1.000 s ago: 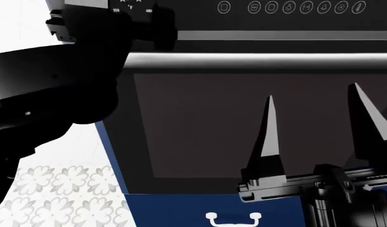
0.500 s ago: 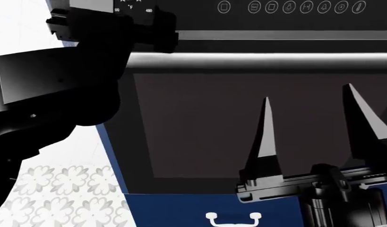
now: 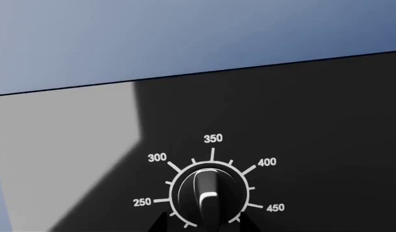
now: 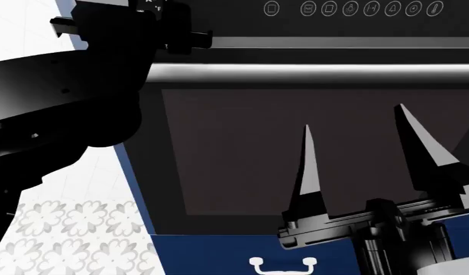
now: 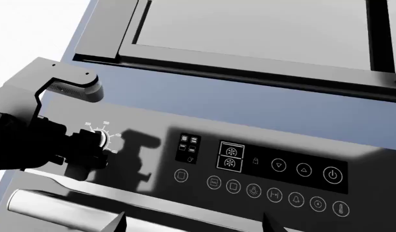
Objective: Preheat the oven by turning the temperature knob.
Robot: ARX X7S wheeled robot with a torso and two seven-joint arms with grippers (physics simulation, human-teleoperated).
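1. The left gripper [image 5: 88, 145] is at the temperature knob [image 3: 207, 198], which sits near the left end of the control panel [image 5: 282, 145] of the oven [image 4: 295, 149], above the silver bar handle [image 4: 311, 73]. In the right wrist view the gripper covers most of the knob. In the left wrist view two dark tips stand on either side of the knob's lower part, so I judge the fingers are narrow around it, but real contact I cannot tell.

2. The knob's ridge points about at the mark 350, a little tilted. To do the turn well, the wrist should rotate around the knob's own axis, without pushing sideways, so that the fingers do not slip off.

3. The grip should be firm before turning; if the tips only stand beside the knob, they will rotate without it.

4. The right gripper [image 4: 357, 154] hangs in front of the dark glass door, below the handle, with its two fingers spread wide and holding nothing. It should wait there, well apart from the knob.
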